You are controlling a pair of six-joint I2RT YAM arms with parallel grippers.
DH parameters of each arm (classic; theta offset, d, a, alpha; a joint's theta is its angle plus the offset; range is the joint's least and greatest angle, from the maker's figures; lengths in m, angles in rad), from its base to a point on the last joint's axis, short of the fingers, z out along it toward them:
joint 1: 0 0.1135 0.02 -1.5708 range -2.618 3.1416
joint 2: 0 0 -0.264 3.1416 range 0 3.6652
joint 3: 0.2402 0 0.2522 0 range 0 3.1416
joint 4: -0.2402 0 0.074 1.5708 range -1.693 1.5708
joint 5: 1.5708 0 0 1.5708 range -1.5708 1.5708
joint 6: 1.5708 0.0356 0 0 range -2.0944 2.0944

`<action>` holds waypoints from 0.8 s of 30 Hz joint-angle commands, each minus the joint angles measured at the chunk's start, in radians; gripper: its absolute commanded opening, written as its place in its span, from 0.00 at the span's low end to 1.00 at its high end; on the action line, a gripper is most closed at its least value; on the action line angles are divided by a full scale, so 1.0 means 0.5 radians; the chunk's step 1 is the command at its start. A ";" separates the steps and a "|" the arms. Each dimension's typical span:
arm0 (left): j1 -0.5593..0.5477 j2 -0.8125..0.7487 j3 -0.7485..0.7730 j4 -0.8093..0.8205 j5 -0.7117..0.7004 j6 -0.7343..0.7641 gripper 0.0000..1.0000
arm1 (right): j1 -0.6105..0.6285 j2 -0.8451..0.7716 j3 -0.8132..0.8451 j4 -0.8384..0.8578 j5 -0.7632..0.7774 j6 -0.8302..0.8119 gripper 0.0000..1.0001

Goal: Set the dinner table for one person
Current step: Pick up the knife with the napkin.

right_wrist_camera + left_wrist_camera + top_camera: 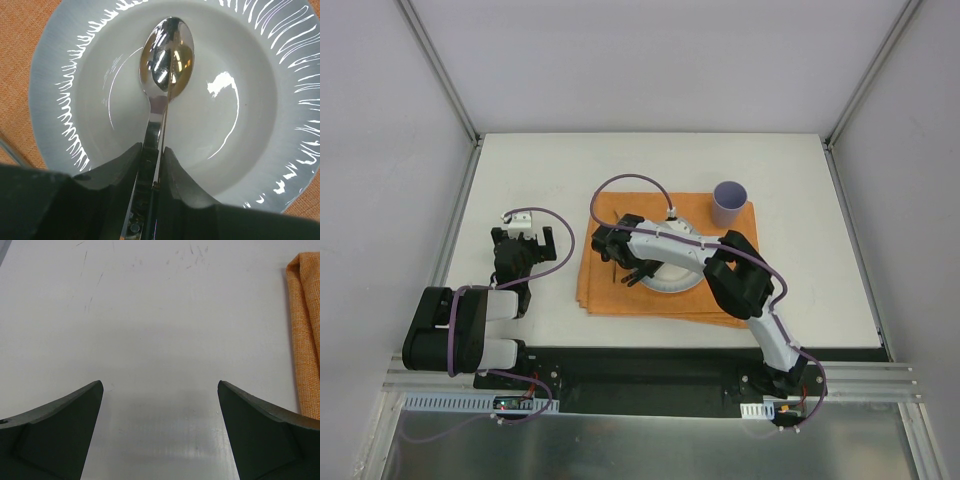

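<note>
Seen by wrist camera, the right gripper [152,150] is closed on the handle of a spoon [167,60]. The spoon's bowl is held face-up within the well of a white deep plate [55,90]; contact cannot be told. The plate is set on an orange placemat [620,295], with a purple cup [729,203] on the mat at the plate's 1 o'clock. The left gripper [160,385] is spread wide at the placemat's 9 o'clock, over the bare dinner table [800,270]. The table is enclosed by pale grey walls [620,60].

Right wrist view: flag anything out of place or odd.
The spoon has its bowl over the middle of the white plate, not beside it on the orange placemat; the right gripper is clamped on its handle. Nothing spilled or broken.
</note>
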State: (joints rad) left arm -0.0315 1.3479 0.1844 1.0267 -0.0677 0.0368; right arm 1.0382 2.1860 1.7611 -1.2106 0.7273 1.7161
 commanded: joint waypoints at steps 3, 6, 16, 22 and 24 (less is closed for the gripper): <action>0.011 -0.030 0.024 0.097 0.043 -0.031 0.99 | -0.005 -0.028 -0.006 -0.012 0.070 -0.066 0.15; 0.011 -0.033 0.024 0.097 0.043 -0.031 0.99 | -0.005 -0.095 -0.034 0.037 0.082 -0.137 0.01; 0.011 -0.033 0.024 0.097 0.043 -0.034 0.99 | -0.002 -0.356 -0.034 -0.110 0.233 -0.336 0.01; 0.011 -0.033 0.024 0.097 0.043 -0.031 0.99 | -0.002 -0.528 -0.052 -0.205 0.291 -0.505 0.01; 0.011 -0.033 0.024 0.100 0.043 -0.031 0.99 | -0.005 -0.565 -0.092 -0.211 0.285 -0.642 0.01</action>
State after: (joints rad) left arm -0.0315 1.3479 0.1844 1.0271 -0.0677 0.0368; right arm 1.0374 1.9999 1.7351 -1.2411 0.8188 1.5097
